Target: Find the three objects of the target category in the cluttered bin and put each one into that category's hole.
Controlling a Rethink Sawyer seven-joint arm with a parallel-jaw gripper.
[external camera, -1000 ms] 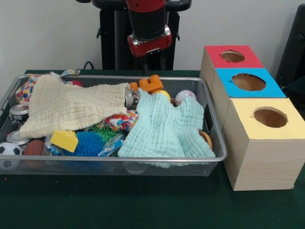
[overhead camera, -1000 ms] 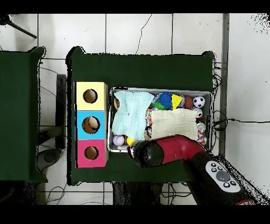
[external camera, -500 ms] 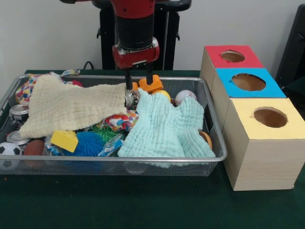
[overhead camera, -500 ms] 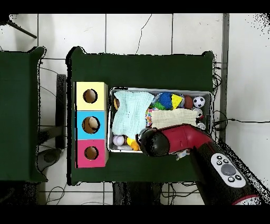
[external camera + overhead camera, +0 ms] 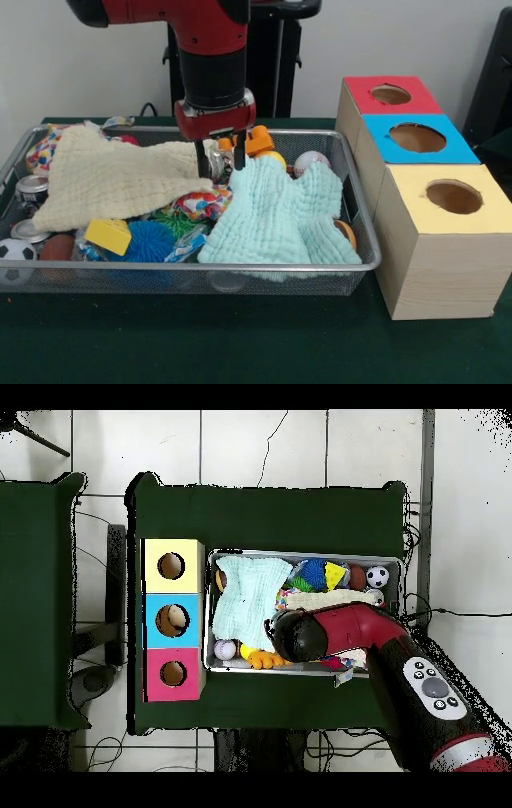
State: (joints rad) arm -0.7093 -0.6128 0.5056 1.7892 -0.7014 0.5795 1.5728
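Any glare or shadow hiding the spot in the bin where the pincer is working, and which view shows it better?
Front view: even light, no glare; the pincer shows clearly, fingers apart around a shiny can at the cream cloth's edge, beside the green cloth. Overhead view: no glare either, but the arm covers that spot of the bin, so the front view serves better.

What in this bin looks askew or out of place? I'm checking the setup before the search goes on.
Two cloths lie crumpled over the clutter in the wire bin: a cream cloth and a mint cloth, hiding much beneath. The gripper hangs at their meeting edge beside a metal can. Nothing looks spilled or damaged.
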